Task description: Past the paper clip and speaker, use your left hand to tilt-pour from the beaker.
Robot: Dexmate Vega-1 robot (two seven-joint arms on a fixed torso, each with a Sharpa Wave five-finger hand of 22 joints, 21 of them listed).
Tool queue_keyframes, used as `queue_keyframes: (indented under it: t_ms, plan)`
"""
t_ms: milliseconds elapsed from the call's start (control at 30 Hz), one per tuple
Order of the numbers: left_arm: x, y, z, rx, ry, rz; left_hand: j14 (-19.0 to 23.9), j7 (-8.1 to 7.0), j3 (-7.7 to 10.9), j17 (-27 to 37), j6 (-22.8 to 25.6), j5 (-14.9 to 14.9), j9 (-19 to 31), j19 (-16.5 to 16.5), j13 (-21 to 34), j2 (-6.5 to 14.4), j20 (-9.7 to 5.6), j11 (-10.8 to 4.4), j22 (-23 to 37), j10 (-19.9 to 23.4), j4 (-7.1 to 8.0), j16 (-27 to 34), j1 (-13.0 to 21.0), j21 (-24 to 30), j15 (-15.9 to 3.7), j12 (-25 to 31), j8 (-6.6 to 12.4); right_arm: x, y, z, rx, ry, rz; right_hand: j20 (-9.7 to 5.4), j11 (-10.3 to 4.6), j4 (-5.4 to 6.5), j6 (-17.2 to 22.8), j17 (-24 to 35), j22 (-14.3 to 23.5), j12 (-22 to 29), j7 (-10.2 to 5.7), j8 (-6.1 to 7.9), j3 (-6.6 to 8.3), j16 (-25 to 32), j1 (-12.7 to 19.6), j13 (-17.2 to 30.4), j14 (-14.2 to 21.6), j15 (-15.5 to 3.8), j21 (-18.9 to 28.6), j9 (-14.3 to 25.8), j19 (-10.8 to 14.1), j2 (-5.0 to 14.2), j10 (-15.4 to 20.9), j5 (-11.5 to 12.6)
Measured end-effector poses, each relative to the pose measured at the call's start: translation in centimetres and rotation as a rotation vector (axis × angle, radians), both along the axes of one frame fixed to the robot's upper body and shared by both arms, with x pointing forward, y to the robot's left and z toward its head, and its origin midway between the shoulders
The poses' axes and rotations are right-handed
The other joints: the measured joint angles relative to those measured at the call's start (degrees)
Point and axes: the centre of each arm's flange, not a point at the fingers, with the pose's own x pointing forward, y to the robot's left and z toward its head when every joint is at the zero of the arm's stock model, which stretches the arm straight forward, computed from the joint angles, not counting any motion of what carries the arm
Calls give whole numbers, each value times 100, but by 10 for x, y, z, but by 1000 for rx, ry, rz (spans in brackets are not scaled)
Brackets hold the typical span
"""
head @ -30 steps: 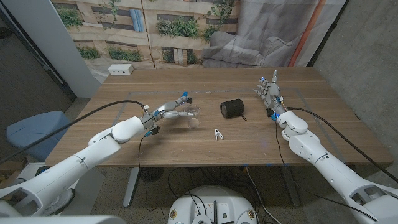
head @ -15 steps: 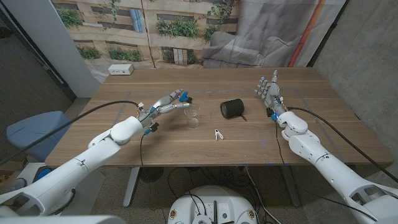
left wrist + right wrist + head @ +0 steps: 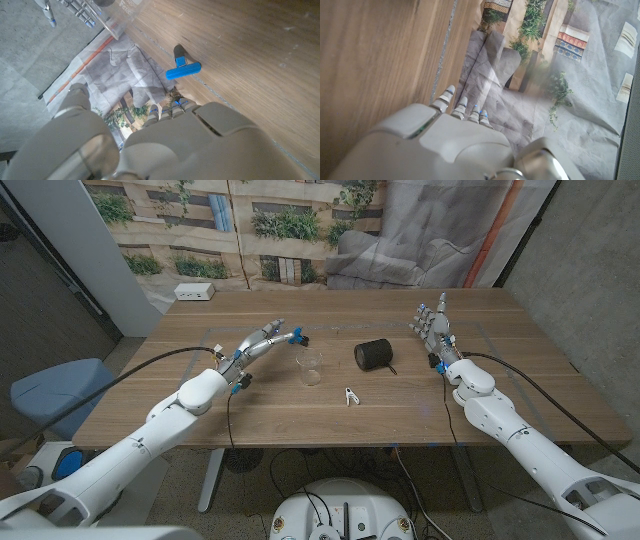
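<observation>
The clear beaker (image 3: 311, 366) stands upright on the wooden table (image 3: 300, 415), left of the black speaker (image 3: 373, 354). A small white paper clip (image 3: 349, 395) lies in front of them. My left hand (image 3: 263, 341) hovers left of and behind the beaker, fingers stretched out, holding nothing and clear of the glass. In the left wrist view a blue object lies on the wood beyond the left hand (image 3: 165, 140), with the beaker's (image 3: 117, 17) edge beyond it. My right hand (image 3: 433, 328) is raised at the right of the table, fingers straight and apart; the right wrist view shows its back (image 3: 450, 140).
A white box (image 3: 194, 291) sits at the table's far left corner. A blue chair (image 3: 55, 390) stands off the table's left side. A printed backdrop hangs behind the far edge.
A second ago my left hand was open beside the upright beaker. It has drawn back to the left and away. The right hand has not moved.
</observation>
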Motion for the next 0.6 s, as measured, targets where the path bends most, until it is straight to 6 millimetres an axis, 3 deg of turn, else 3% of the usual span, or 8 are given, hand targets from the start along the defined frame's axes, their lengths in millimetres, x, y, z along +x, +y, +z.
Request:
queue_keyframes:
  t_ms: [133,267,600]
  plan:
    - [4,2,2,-42,-9,-5,1,-11,0,0,111,0,0,0,0,42,0,-8,0,136,0,19,-42,0,-61,44,0,0,0,0,0,0,0,0,0,0,0,0,0,0,0,0,0,0,0,0,0,0,0,0,0,0,0,0]
    - [19,2,-3,-94,11,9,54,-30,0,0,191,0,0,36,0,91,-1,-41,0,243,0,22,-92,35,-113,44,0,0,0,0,0,0,0,0,0,0,0,0,0,0,0,0,0,0,0,0,0,0,0,0,0,0,0,0]
    - [31,-6,-6,-173,28,-8,77,-43,47,1,204,0,1,126,0,217,3,-54,0,212,0,-2,-212,34,-87,-6,-27,0,0,0,0,0,0,0,0,0,0,0,0,0,0,0,0,0,0,0,0,0,0,0,0,0,0,0]
